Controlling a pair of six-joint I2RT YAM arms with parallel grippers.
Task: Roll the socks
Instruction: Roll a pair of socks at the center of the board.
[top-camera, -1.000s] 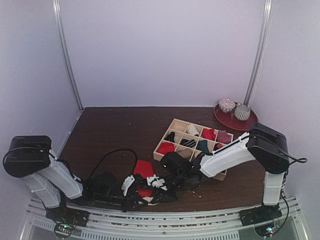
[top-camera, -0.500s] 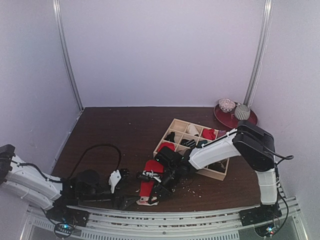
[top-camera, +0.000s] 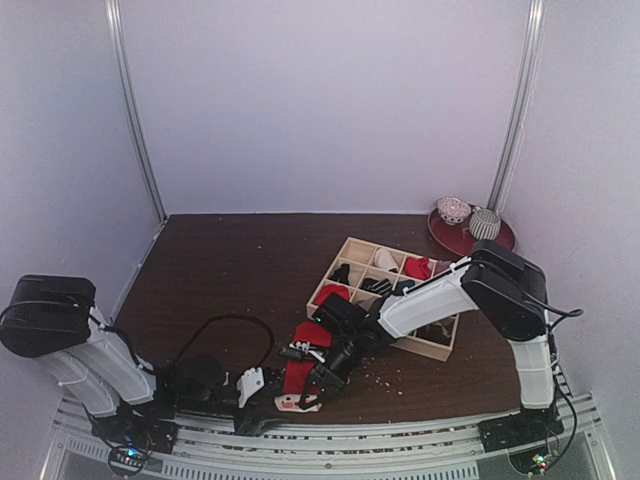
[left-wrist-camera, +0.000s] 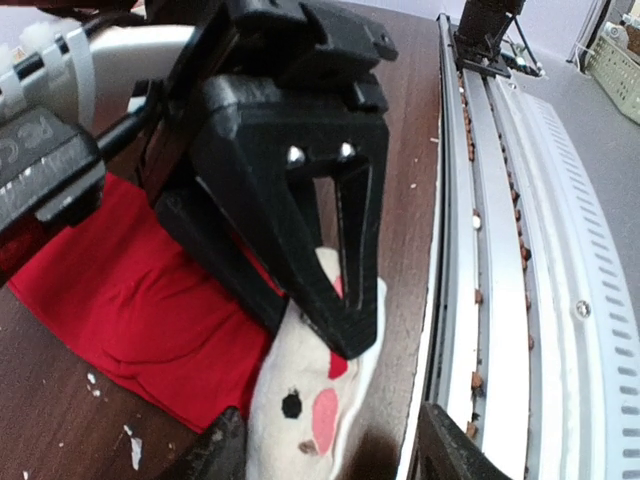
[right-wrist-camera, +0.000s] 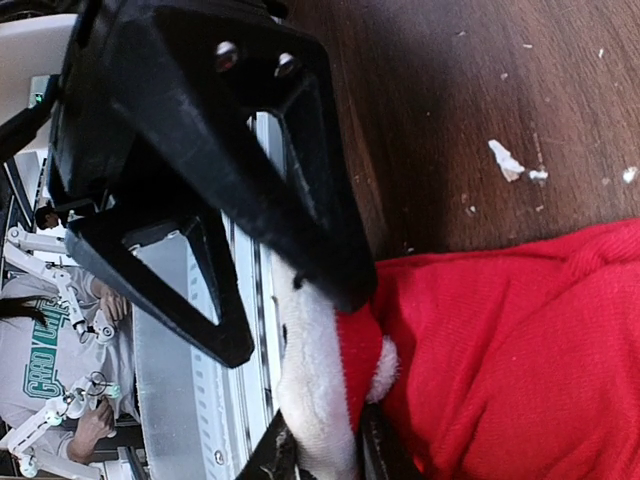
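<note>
The red sock (top-camera: 310, 336) lies stretched out on the dark table near the front edge, its white end (top-camera: 289, 402) toward the rail. My right gripper (top-camera: 305, 388) is shut on that white end (right-wrist-camera: 310, 380), with the red fabric (right-wrist-camera: 500, 340) beside it. My left gripper (top-camera: 250, 385) is open, and its fingertips (left-wrist-camera: 225, 450) flank the white end (left-wrist-camera: 300, 400) in the left wrist view. The right gripper's black fingers (left-wrist-camera: 340, 300) press on the sock there. A magenta-purple fabric item (top-camera: 447, 271) lies in the wooden box; I cannot tell if it is the other sock.
A wooden divided box (top-camera: 352, 246) holding several rolled socks sits right of centre. A red plate (top-camera: 452, 243) with two grey-white patterned round items is at the back right. A metal rail (left-wrist-camera: 520, 250) runs along the front edge. White crumbs (right-wrist-camera: 505, 160) dot the table.
My left arm pulled away to the left, then came back right to the sock's white end. The red sock stayed stretched out lengthwise. The right gripper kept its hold.
</note>
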